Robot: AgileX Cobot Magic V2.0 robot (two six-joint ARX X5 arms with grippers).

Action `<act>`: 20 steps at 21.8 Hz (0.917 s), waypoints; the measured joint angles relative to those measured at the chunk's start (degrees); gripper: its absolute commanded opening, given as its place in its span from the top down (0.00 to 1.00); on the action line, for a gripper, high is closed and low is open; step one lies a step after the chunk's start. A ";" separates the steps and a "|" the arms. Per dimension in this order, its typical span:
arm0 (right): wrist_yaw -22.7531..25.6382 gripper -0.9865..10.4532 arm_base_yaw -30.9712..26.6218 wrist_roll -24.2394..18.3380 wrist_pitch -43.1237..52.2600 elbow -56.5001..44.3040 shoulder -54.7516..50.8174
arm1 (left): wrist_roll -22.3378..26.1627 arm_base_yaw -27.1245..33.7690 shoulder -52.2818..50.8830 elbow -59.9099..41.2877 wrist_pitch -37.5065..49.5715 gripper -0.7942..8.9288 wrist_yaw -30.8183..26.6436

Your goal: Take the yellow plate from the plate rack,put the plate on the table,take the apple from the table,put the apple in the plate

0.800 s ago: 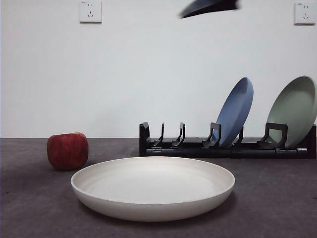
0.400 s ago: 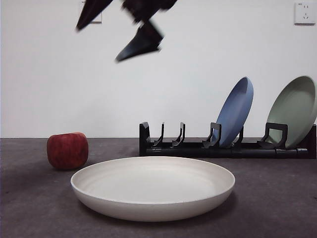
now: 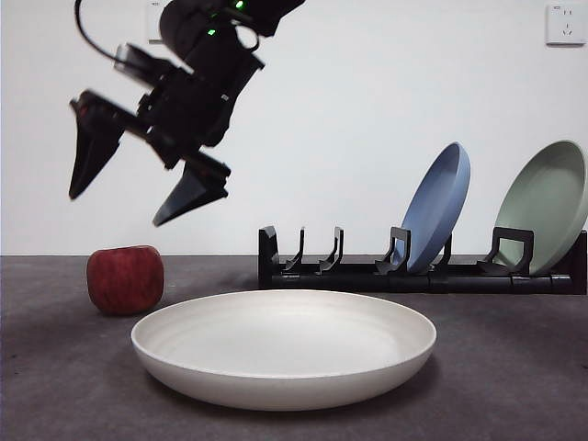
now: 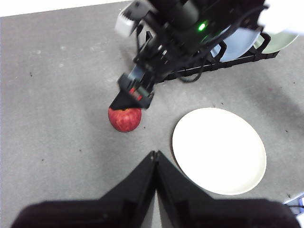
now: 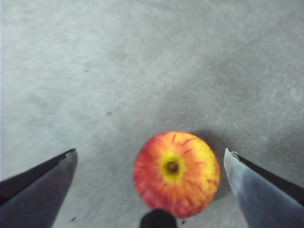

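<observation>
Front view: the right gripper is seen high over the table, jaws spread wide, tips pointed down and tilted. The apple sits on the table below it, apart from both tips, with clear air between.
Front view, plate: the yellow plate lies flat on the table, just beside the apple and nearer the camera; nothing is seen in it. The plate rack stands behind, with a blue plate and a sage-green plate leaning in its slots.

Left wrist view: the left gripper is shown with its jaws pressed together, nothing between them, well apart from the apple. The right gripper is seen right over the apple, so the right arm is judged the nearer one.
Left wrist view, plate: the yellow plate is seen near the apple, not touching it.

Right wrist view: the apple is seen stem-up between the two jaws of the right gripper, a wide gap on the left side, almost none on the right.
Right wrist view, offset: the apple lies much closer to the right-hand jaw than the other, near the edge of the span.
Right wrist view, coming move: a descent with a shift towards the apple is judged enough; the apple is round, so no axis needs matching.
</observation>
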 measured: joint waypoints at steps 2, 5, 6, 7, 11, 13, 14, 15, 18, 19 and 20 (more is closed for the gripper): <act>2.40 0.33 0.50 0.37 -0.13 0.02 1.53 | 0.02 0.00 0.00 0.00 -0.83 0.92 0.02; 4.66 0.33 0.59 1.14 -0.20 0.02 2.95 | 0.09 -0.13 0.00 0.00 -1.09 0.92 0.13; 5.01 0.33 0.59 1.25 -0.17 0.02 3.06 | 0.15 -0.48 0.00 0.00 -1.09 0.92 0.33; 5.16 0.33 0.57 1.38 -0.20 0.02 3.06 | 0.22 -0.83 0.00 0.00 -1.09 0.92 0.50; 5.29 0.33 0.70 1.42 -0.22 0.04 3.82 | 0.24 -1.95 0.02 0.00 -1.09 0.92 0.57; 5.31 0.33 0.94 1.57 -0.74 0.13 5.29 | 0.26 -2.03 0.02 0.00 -1.09 0.92 0.57; 5.51 0.33 1.05 1.62 -1.62 0.13 5.92 | 0.26 -2.05 0.02 0.00 -1.09 0.92 0.57; 6.25 0.34 1.22 1.64 -2.38 0.11 6.40 | 0.28 -2.05 0.02 0.00 -1.09 0.92 0.57; 7.41 0.39 1.38 1.86 -1.14 0.13 6.47 | 0.44 -2.10 0.02 0.00 -1.09 0.92 0.57; 7.43 0.44 1.38 2.32 -1.09 0.13 6.47 | 0.44 -2.10 0.02 0.00 -1.09 0.93 0.57; 7.41 0.47 1.36 2.67 -0.94 0.13 6.47 | 0.44 -2.10 0.02 0.00 -1.09 0.93 0.57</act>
